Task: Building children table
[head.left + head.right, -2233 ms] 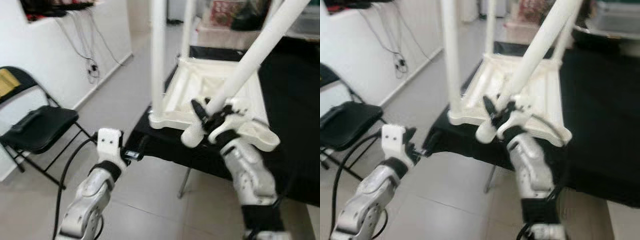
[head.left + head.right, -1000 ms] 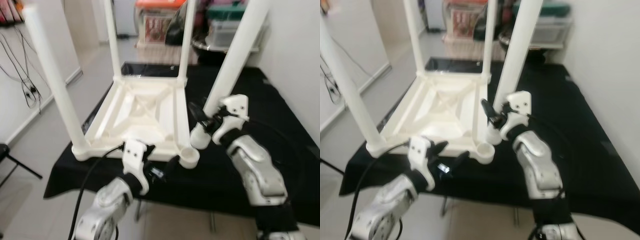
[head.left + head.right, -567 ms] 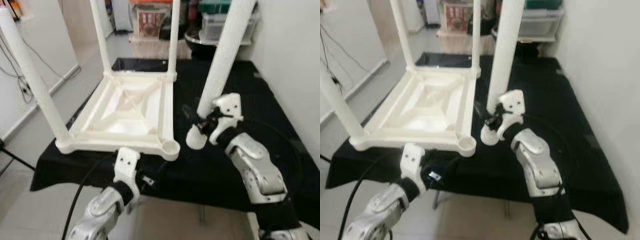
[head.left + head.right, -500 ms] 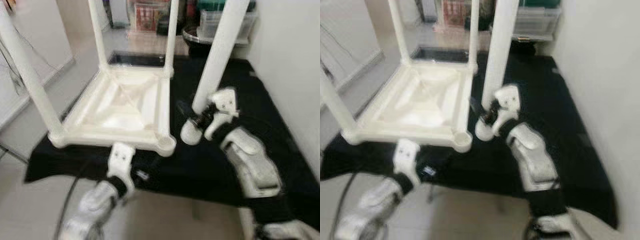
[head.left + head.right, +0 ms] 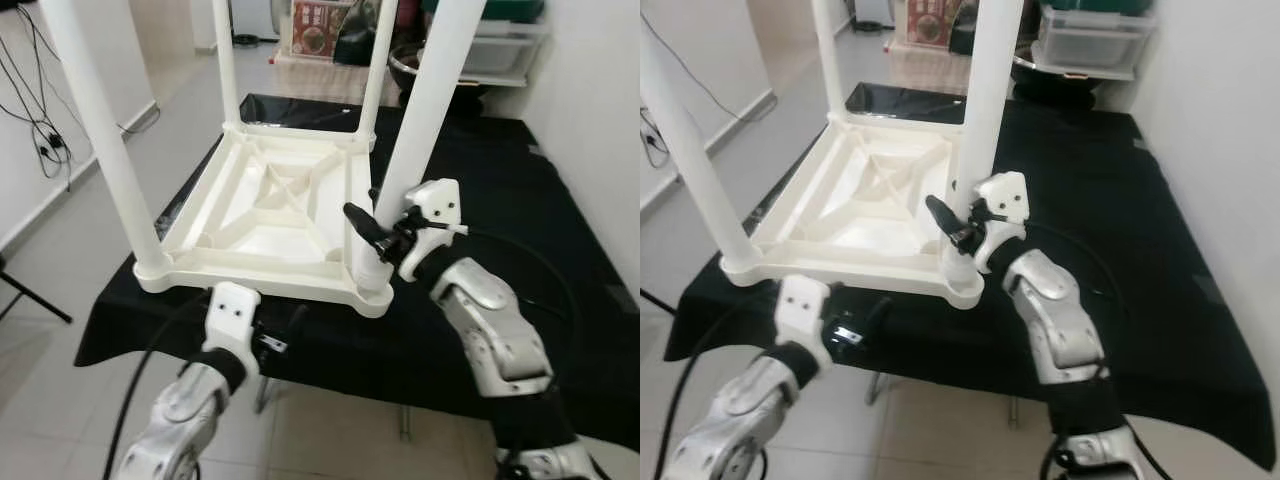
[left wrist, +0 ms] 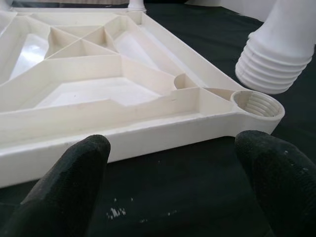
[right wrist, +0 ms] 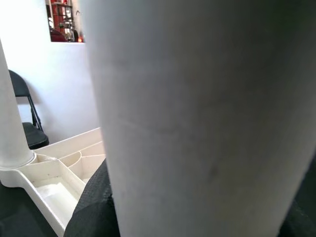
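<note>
On the black-draped work table (image 5: 520,200), your white children's tabletop (image 5: 270,215) lies upside down with three legs standing in its corners.

Largest first: the tabletop sits toward the work table's near-left edge, ribbed underside up. Your right gripper (image 5: 385,228) is clamped around the fourth leg (image 5: 425,95), holding it tilted slightly, with its ribbed lower end (image 6: 276,61) just beside the empty threaded corner socket (image 6: 256,102) at the near-right corner (whether the two touch, you cannot tell from these views). Your left gripper (image 5: 272,330) hovers low at the work table's near edge, just in front of the tabletop rim, its black fingers (image 6: 74,182) spread apart with nothing between them.
</note>
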`<state>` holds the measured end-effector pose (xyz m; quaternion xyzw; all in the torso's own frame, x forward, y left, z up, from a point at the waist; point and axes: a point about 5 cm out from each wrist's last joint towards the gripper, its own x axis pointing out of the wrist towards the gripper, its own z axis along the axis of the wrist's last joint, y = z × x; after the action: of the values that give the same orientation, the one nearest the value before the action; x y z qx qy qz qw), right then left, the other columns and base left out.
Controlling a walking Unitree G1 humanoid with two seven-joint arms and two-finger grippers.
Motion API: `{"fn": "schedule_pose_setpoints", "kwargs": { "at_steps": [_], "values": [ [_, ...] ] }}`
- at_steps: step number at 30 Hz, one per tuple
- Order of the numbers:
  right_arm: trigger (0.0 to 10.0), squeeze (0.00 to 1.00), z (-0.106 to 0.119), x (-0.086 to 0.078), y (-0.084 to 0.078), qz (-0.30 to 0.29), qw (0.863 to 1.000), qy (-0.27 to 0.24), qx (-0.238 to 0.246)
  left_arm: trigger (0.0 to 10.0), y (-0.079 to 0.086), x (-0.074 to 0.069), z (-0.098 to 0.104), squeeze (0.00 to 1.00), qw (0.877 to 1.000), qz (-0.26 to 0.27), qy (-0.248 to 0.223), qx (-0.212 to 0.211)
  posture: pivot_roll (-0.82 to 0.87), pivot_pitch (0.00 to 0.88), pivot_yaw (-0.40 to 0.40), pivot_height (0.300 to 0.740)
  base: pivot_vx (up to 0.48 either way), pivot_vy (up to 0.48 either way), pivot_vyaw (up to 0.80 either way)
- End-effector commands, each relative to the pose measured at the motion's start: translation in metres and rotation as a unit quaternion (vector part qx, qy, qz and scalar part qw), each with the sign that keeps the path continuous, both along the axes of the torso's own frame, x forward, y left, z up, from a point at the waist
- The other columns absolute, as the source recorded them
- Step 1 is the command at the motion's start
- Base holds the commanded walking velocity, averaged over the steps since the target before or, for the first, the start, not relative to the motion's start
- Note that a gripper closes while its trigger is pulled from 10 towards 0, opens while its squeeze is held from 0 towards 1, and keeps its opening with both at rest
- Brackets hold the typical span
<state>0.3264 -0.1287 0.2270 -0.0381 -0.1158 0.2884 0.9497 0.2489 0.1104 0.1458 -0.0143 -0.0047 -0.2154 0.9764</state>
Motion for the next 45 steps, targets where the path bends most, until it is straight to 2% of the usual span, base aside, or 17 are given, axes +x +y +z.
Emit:
{"fn": "schedule_pose_setpoints", "kwargs": {
  "at_steps": [1, 15, 18, 21, 28, 29, 31, 32, 33, 34, 35, 36, 39, 45],
  "values": [
    [10.0, 0.0, 0.001, 0.001, -0.002, -0.006, 1.0, -0.001, 0.003, 10.0, 0.001, 0.001, -0.004, 0.0, 1.0, 0.003, 0.002, 0.011, -0.07, 0.101, -0.056, 0.74, 0.0, 0.0, 0.0],
    [10.0, 0.0, 0.003, 0.002, -0.005, -0.002, 1.0, -0.006, 0.003, 10.0, 0.0, 0.0, -0.007, 0.0, 1.0, -0.003, 0.003, 0.03, -0.06, 0.105, -0.047, 0.74, 0.0, 0.0, 0.0],
    [10.0, 0.0, 0.004, 0.0, -0.004, 0.017, 1.0, -0.007, 0.0, 10.0, 0.0, 0.0, -0.006, 0.0, 1.0, -0.003, 0.001, 0.031, -0.06, 0.106, -0.047, 0.74, 0.0, 0.0, 0.0],
    [10.0, 0.0, 0.006, -0.007, 0.0, 0.083, 0.996, -0.016, -0.019, 10.0, 0.002, 0.001, -0.006, 0.0, 1.0, 0.001, 0.004, 0.022, -0.06, 0.11, -0.045, 0.74, 0.0, 0.0, 0.0],
    [10.0, 0.0, 0.015, -0.009, 0.004, 0.156, 0.987, -0.029, -0.014, 10.0, -0.002, -0.004, -0.004, 0.0, 0.999, -0.021, 0.0, 0.033, -0.05, 0.117, -0.043, 0.74, 0.0, 0.0, 0.0],
    [10.0, 0.0, 0.017, -0.01, 0.007, 0.192, 0.981, -0.029, -0.006, 10.0, -0.004, -0.008, -0.003, 0.0, 0.999, -0.04, 0.001, 0.033, -0.05, 0.124, -0.035, 0.74, 0.0, 0.0, 0.0],
    [10.0, 0.0, 0.02, -0.013, 0.015, 0.274, 0.961, -0.029, -0.023, 10.0, -0.01, -0.019, -0.003, 0.0, 0.995, -0.088, 0.006, 0.037, -0.03, 0.136, -0.022, 0.74, 0.0, 0.0, 0.0],
    [10.0, 0.0, 0.02, -0.013, 0.015, 0.274, 0.961, -0.029, -0.023, 10.0, -0.01, -0.019, -0.003, 0.0, 0.995, -0.088, 0.006, 0.037, -0.03, 0.136, -0.022, 0.74, 0.0, 0.0, 0.0],
    [10.0, 0.0, 0.02, -0.015, 0.018, 0.312, 0.949, -0.027, -0.036, 10.0, -0.012, -0.024, -0.003, 0.0, 0.994, -0.103, 0.008, 0.045, -0.02, 0.14, -0.021, 0.74, 0.0, 0.0, 0.0],
    [10.0, 0.0, 0.02, -0.015, 0.018, 0.312, 0.949, -0.027, -0.036, 10.0, -0.012, -0.024, -0.003, 0.0, 0.994, -0.103, 0.008, 0.045, -0.02, 0.14, -0.021, 0.74, 0.0, 0.0, 0.0],
    [10.0, 0.0, 0.025, -0.013, 0.017, 0.348, 0.936, -0.026, -0.044, 10.0, -0.012, -0.033, -0.004, 0.0, 0.991, -0.122, 0.01, 0.063, 0.0, 0.164, -0.02, 0.74, 0.0, 0.0, 0.0],
    [10.0, 0.0, 0.025, -0.013, 0.017, 0.348, 0.936, -0.026, -0.044, 10.0, -0.012, -0.033, -0.004, 0.0, 0.991, -0.122, 0.01, 0.063, 0.0, 0.164, -0.02, 0.74, 0.0, 0.0, 0.0],
    [10.0, 0.0, 0.037, -0.007, 0.011, 0.38, 0.923, -0.03, -0.043, 10.0, -0.012, -0.049, -0.006, 0.0, 0.988, -0.13, 0.014, 0.082, 0.02, 0.193, -0.018, 0.74, 0.0, 0.0, 0.0],
    [10.0, 0.0, 0.039, 0.001, 0.004, 0.408, 0.91, -0.014, -0.07, 10.0, -0.01, -0.065, -0.005, 0.0, 0.986, -0.135, 0.018, 0.098, 0.03, 0.225, -0.013, 0.74, 0.0, 0.0, 0.0]
  ]
}}
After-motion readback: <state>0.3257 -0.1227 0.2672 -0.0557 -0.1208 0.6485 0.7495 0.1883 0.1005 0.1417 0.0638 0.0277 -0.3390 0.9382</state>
